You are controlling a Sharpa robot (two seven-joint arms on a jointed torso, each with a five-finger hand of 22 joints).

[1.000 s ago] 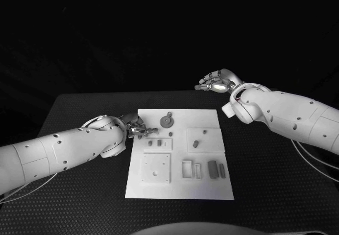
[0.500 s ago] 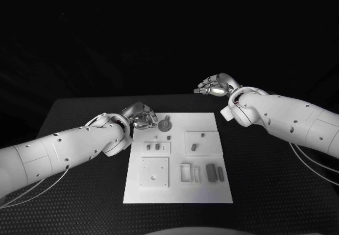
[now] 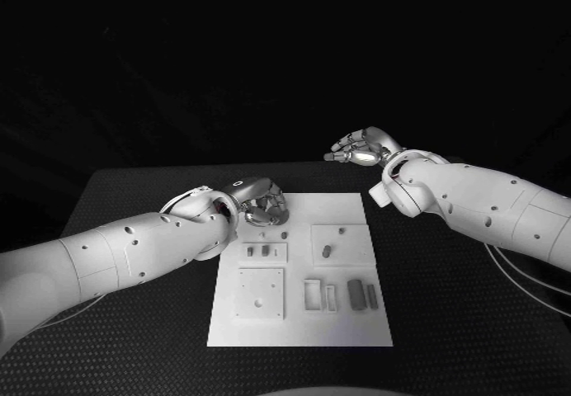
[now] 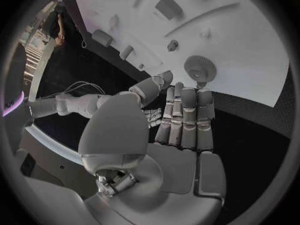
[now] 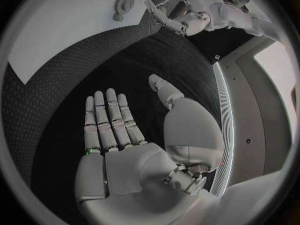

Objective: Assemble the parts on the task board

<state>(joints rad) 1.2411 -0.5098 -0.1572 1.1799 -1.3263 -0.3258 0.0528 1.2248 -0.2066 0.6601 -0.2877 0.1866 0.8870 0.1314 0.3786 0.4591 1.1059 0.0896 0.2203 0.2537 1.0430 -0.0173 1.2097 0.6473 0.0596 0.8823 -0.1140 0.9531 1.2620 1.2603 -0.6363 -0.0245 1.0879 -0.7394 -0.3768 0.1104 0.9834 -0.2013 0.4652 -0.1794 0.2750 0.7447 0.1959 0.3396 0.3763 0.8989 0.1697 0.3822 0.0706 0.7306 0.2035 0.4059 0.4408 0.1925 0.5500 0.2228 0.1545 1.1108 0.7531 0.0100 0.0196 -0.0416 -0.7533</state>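
The white task board (image 3: 345, 206) lies in the middle of the black table. A round toothed gear (image 4: 200, 67) sits near its far left corner. My left hand (image 3: 260, 204) hovers over that corner, fingers curled and side by side, their tips just short of the gear and nothing held (image 4: 181, 120). My right hand (image 3: 363, 147) hangs beyond the board's far right corner, palm flat and empty (image 5: 115, 130). Small pieces (image 3: 251, 249) and a peg (image 3: 323, 250) stand mid-board. A square plate (image 3: 261, 290), a frame (image 3: 313, 294) and dark bars (image 3: 355, 293) lie nearer me.
The black table (image 3: 143, 198) extends around the board on all sides. In the right wrist view, the gear (image 5: 125, 2) and my left hand (image 5: 181, 12) appear far off on the board (image 5: 56, 30).
My left hand has moved away from me and to the right, from the board's left edge to above the gear. My right hand has barely shifted.
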